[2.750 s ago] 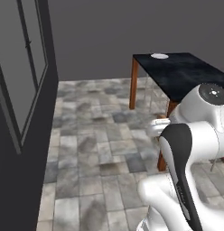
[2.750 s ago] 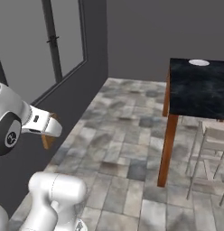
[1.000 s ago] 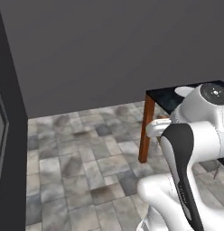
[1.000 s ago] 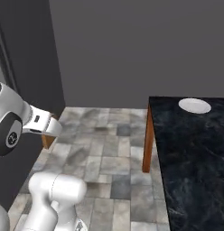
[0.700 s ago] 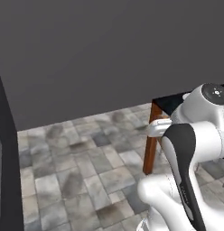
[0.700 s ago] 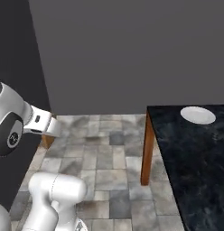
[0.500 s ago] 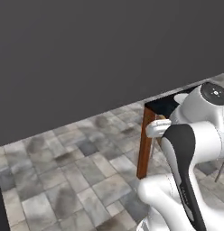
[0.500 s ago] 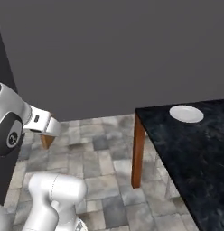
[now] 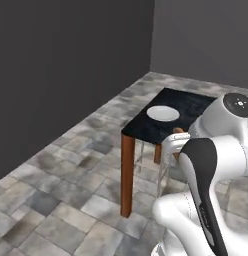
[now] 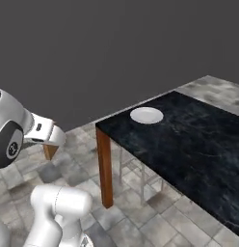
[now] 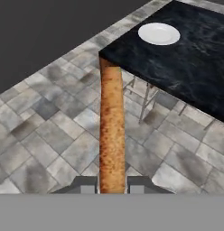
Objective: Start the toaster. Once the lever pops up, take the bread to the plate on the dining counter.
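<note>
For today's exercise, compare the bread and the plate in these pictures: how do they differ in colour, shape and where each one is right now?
Colour: the bread is tan-brown and speckled, the plate plain white.
Shape: the bread shows as a long narrow strip seen edge-on, the plate as a round disc.
Place: the bread is clamped in the shut gripper above the tiled floor, while the plate lies flat near the corner of the dining counter.

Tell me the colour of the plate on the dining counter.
Plain white plate on the black speckled dining counter; clearest in the hand view.
</note>
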